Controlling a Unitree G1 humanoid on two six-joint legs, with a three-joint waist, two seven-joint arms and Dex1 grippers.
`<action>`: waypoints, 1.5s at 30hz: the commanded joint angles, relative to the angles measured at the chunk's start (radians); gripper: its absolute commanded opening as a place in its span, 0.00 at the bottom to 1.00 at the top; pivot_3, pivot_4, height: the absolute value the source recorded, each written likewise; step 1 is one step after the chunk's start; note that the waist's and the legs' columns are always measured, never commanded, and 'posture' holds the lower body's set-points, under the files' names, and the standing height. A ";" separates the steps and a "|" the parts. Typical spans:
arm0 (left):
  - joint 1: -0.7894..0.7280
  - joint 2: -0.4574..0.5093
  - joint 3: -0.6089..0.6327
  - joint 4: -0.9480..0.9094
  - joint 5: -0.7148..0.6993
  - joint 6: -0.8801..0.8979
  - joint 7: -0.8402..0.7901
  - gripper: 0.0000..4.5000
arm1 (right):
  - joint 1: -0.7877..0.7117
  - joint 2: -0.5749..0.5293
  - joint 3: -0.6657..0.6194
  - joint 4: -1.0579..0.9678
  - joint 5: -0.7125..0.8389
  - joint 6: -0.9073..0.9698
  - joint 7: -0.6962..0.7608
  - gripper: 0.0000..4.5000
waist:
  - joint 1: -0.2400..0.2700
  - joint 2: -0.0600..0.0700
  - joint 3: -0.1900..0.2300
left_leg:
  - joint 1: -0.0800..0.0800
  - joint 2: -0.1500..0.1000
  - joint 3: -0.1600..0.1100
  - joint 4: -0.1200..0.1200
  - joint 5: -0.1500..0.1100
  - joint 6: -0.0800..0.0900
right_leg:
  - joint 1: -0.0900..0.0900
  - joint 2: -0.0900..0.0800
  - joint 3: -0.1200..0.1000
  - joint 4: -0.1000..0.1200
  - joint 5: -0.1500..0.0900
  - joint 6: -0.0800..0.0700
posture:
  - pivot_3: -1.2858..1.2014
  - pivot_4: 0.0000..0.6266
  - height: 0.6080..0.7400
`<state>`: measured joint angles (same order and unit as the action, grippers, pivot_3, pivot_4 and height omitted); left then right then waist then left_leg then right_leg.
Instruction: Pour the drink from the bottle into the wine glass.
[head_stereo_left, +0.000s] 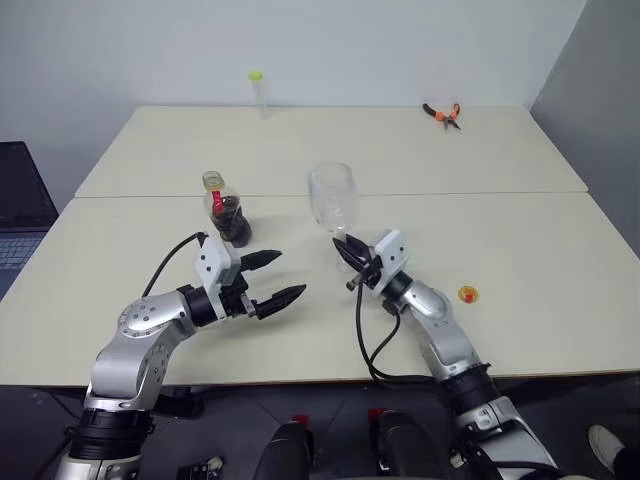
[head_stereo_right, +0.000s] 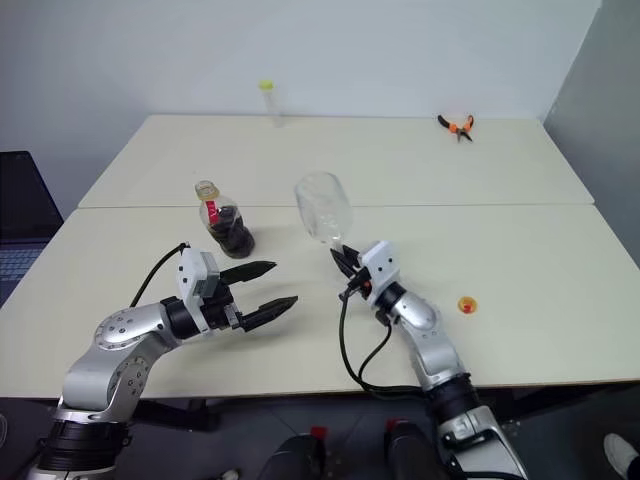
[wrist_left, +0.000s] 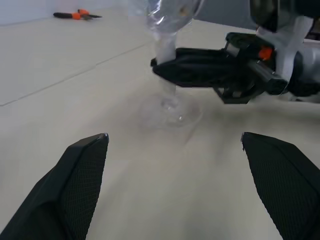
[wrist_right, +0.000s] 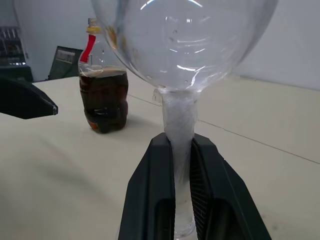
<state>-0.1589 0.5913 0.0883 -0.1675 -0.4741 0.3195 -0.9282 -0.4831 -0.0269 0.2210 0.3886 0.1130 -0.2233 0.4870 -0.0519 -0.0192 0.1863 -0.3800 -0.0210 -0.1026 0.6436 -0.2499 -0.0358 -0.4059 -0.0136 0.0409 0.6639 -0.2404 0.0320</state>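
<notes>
— Currently listed, item one?
— Wine glass (head_stereo_left: 333, 197), held slightly tilted, stem pinched by right gripper (head_stereo_left: 349, 251).
— Item two?
— Bottle (head_stereo_left: 227, 210), near left gripper (head_stereo_left: 274, 277), its fingers spread wide, holding nothing.

My two head cams look fwd and down over the table (head_stereo_left: 520, 300); both share the same scene, slightly offset. My left wrist cam sits low, near the tabletop, looking along my left gripper (wrist_left: 175, 150) twd the wine glass (wrist_left: 167, 75) and my right gripper (wrist_left: 160, 67). My right wrist cam is v. close to the glass stem, facing past it to the bottle (wrist_right: 102, 95). All four share the glass; head cams and left wrist cam share the pliers (head_stereo_left: 441, 114).
</notes>
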 joint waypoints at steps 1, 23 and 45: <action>-0.016 0.008 0.024 -0.050 -0.020 0.001 0.007 1.00 | -0.111 0.034 -0.018 0.161 -0.036 -0.134 -0.012 0.03 | -0.002 0.000 0.000 | 0.000 0.000 0.000 -0.001 0.000 0.000 | -0.001 0.001 0.000 0.000 0.000 0.000 | 0.52 0.24 1.00; -0.058 -0.003 0.009 0.020 0.011 -0.048 -0.012 1.00 | -0.156 0.024 -0.037 0.377 -0.095 -0.266 0.017 0.72 | -0.005 0.000 0.000 | 0.000 0.000 0.000 -0.003 -0.001 -0.001 | -0.001 0.004 0.001 -0.001 0.002 -0.006 | 0.52 0.24 1.00; -0.054 -0.013 0.001 0.048 0.024 -0.087 -0.001 1.00 | -0.133 -0.064 0.011 0.171 -0.337 0.084 -0.204 0.94 | -0.004 0.000 0.000 | -0.001 0.000 0.000 -0.003 -0.001 -0.001 | -0.001 0.003 0.002 -0.001 0.002 -0.006 | 0.52 0.24 1.00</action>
<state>-0.2027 0.5812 0.0829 -0.1080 -0.4509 0.2530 -0.9281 -0.6181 -0.0728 0.2364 0.6001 -0.2141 -0.1550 0.2964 -0.0556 -0.0190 0.1864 -0.3806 -0.0209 -0.1027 0.6409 -0.2504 -0.0369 -0.4073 -0.0102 0.0428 0.6631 -0.2382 0.0260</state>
